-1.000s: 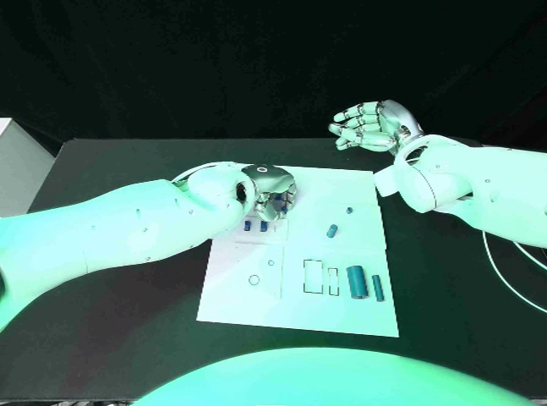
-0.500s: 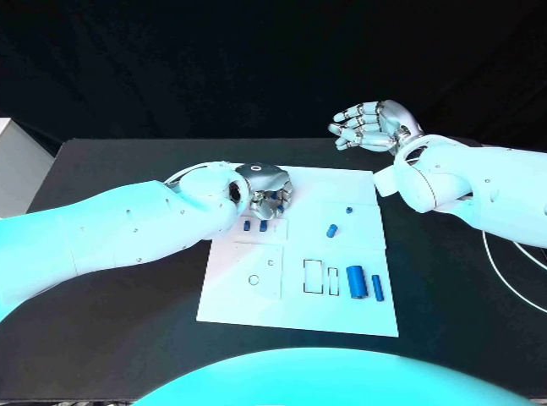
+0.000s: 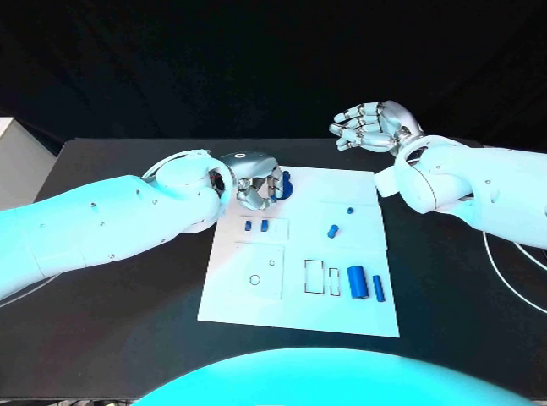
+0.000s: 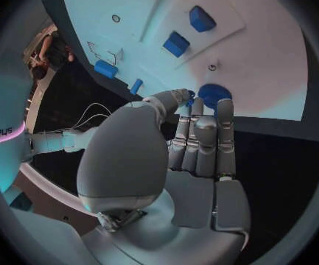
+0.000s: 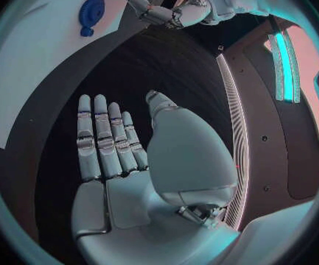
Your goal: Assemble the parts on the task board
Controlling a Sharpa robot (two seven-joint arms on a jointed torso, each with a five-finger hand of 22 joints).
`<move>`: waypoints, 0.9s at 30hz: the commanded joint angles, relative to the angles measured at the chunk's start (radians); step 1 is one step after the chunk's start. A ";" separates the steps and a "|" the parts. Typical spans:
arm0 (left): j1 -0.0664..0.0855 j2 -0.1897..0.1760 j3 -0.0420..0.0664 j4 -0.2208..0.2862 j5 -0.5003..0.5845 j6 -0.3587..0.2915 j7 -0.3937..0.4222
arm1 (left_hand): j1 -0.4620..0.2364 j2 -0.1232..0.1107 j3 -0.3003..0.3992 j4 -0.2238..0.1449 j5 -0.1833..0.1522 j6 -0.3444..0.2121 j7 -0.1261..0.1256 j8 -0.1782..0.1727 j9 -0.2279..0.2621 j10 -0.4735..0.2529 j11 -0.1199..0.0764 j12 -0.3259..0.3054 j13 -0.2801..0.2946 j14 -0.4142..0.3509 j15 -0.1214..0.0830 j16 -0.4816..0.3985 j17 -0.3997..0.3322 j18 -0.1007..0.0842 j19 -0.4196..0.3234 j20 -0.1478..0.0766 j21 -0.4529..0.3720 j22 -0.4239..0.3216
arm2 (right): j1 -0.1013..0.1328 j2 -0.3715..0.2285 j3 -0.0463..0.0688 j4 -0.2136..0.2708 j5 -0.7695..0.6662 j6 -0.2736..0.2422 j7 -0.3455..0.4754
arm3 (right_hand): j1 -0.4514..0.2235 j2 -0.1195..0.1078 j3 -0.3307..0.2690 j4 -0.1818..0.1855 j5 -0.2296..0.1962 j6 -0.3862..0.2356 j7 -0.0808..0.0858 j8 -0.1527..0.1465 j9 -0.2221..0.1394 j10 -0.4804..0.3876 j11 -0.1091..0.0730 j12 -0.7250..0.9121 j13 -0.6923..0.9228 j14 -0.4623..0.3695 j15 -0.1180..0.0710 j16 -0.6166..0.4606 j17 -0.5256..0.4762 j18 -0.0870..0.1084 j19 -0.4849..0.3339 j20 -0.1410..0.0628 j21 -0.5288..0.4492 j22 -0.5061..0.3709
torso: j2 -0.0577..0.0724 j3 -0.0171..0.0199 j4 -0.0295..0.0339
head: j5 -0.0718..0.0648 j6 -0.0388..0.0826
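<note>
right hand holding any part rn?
No. In the right wrist view the right hand has its fingers straight and apart over the black table, with nothing in the palm.

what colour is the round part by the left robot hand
Blue; the round part shows best in the left wrist view, at the left robot hand's fingertips.

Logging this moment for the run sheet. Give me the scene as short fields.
surface: black table
board: white plate mid-table
left hand: over the plate's far left corner, fingers beside a round blue disc; contact unclear
right hand: raised beyond the plate's far right corner, holding nothing
other parts: two small blue blocks, two blue cylinders near the right edge
</note>
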 commanded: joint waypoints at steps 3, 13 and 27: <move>0.000 -0.022 0.004 0.007 0.048 0.052 -0.012 | -0.009 0.000 -0.005 -0.004 -0.001 0.005 0.001 -0.007 0.002 0.008 -0.001 -0.008 -0.001 0.006 0.002 0.006 0.000 0.014 0.006 0.001 0.004 0.001 | -0.002 -0.001 0.000 -0.002 -0.005 0.006 0.010 | 0.003 0.001 0.004 0.000 0.003 0.005 0.072 -0.006 -0.001 0.004 0.002 -0.005 -0.001 0.005 0.006 -0.006 -0.001 0.013 0.003 0.004 0.000 -0.001 | 0.000 -0.0003 0.0002 | 0.003 0.000; -0.003 -0.031 0.005 -0.017 0.027 0.065 -0.018 | -0.009 0.000 -0.005 -0.005 0.000 0.006 0.001 -0.008 0.002 0.009 -0.001 -0.010 -0.001 0.005 0.002 0.005 -0.004 0.014 0.005 0.001 0.004 0.001 | -0.005 -0.001 0.000 -0.002 -0.005 0.007 0.009 | 0.002 0.001 0.004 0.000 0.002 0.005 0.072 -0.006 -0.002 0.004 0.002 -0.006 -0.002 0.005 0.006 -0.007 -0.003 0.013 0.004 0.004 0.001 -0.003 | 0.003 -0.0007 -0.0016 | 0.008 0.000; -0.007 -0.021 0.004 -0.044 0.014 0.067 -0.020 | -0.009 -0.001 -0.005 -0.006 0.000 0.006 0.001 -0.010 0.002 0.011 -0.001 -0.013 -0.001 0.003 0.002 0.005 -0.007 0.015 0.004 0.001 0.004 0.001 | -0.006 -0.001 0.000 -0.002 -0.005 0.007 0.009 | 0.002 0.001 0.004 0.000 0.002 0.005 0.072 -0.006 -0.002 0.004 0.002 -0.006 -0.002 0.005 0.006 -0.007 -0.003 0.013 0.004 0.004 0.001 -0.003 | 0.002 0.0023 -0.0032 | 0.011 0.000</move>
